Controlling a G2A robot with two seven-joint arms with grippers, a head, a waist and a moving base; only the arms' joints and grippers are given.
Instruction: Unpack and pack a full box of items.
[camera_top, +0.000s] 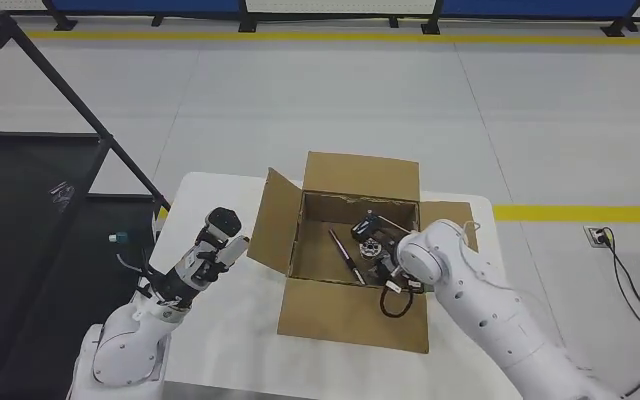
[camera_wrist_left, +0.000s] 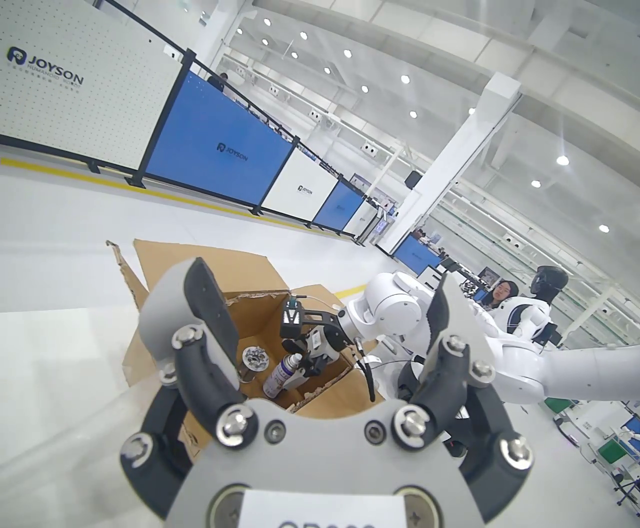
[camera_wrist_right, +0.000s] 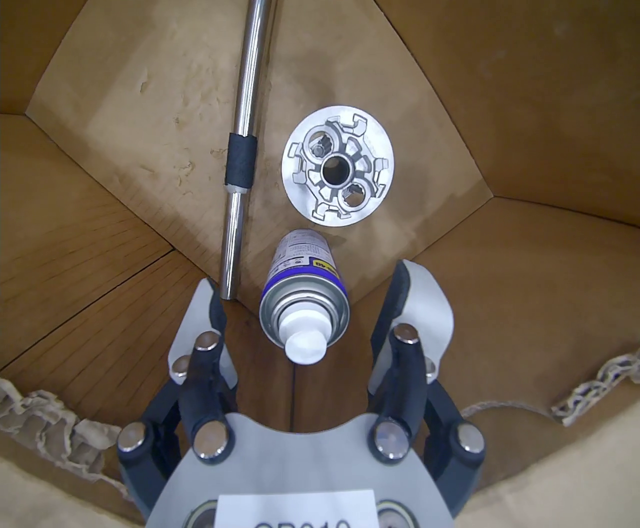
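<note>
An open cardboard box (camera_top: 345, 310) stands in the middle of the white table. On its floor lie a chrome rod with a black band (camera_wrist_right: 245, 140) and a round metal flange (camera_wrist_right: 339, 167). A spray can with a white nozzle (camera_wrist_right: 302, 265) stands upright beside them. My right gripper (camera_wrist_right: 307, 290) is down inside the box, open, one finger on each side of the can with gaps showing. From the left wrist view the can (camera_wrist_left: 282, 375) sits just under the right gripper (camera_wrist_left: 305, 360). My left gripper (camera_wrist_left: 324, 280) is open and holds nothing, raised over the table left of the box (camera_wrist_left: 165, 260).
The box flaps (camera_top: 272, 220) are folded outward on all sides, the near ones torn. A bare stretch of table (camera_top: 230, 330) lies left of the box. A black frame and dark panel (camera_top: 60, 200) stand beyond the table's left edge.
</note>
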